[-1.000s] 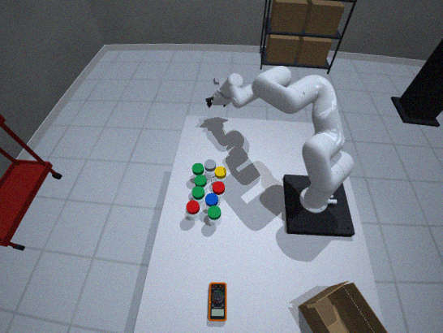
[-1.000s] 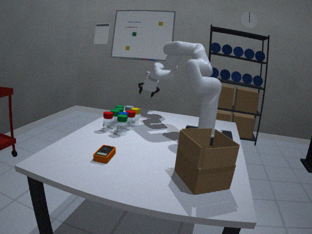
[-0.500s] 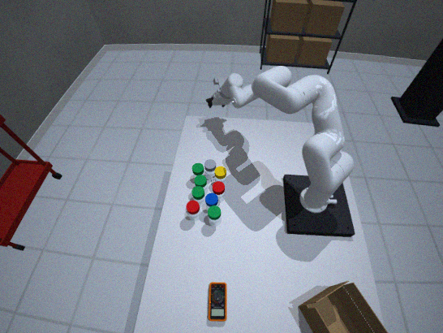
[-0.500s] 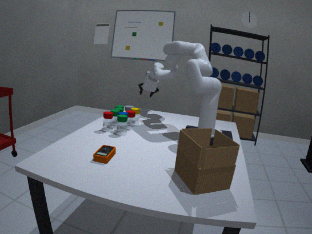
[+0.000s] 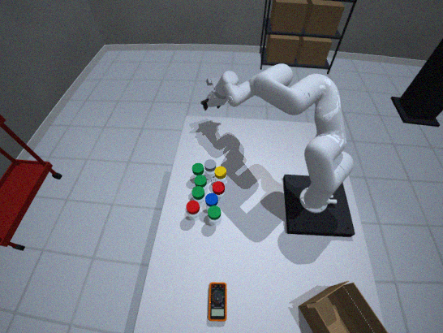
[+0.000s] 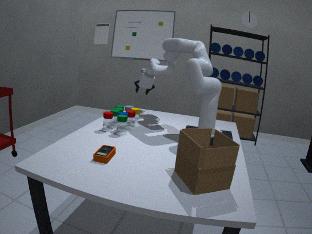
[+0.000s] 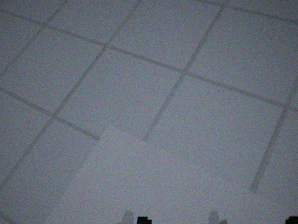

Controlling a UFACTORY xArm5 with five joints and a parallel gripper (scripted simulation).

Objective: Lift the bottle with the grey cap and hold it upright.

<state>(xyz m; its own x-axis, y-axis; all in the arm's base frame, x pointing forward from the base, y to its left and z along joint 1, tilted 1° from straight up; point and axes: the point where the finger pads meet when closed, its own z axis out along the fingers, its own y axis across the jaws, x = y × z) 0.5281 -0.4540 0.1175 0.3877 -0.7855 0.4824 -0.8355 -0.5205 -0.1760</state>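
Gripper (image 6: pixel 145 91) hangs high above table (image 6: pixel 143 182), fingers spread, nothing btwn them; grey-cap bottle (image 5: pixel 209 165) stands upright in cluster.

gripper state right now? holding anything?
Gripper: open and holding nothing, high above the table, apart from the clear bottle with the grey cap.

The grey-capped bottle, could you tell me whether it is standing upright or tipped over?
Upright. The grey-capped bottle shows its round cap face-up from above, at the cluster's far end, level with neighbouring caps in the exterior view.
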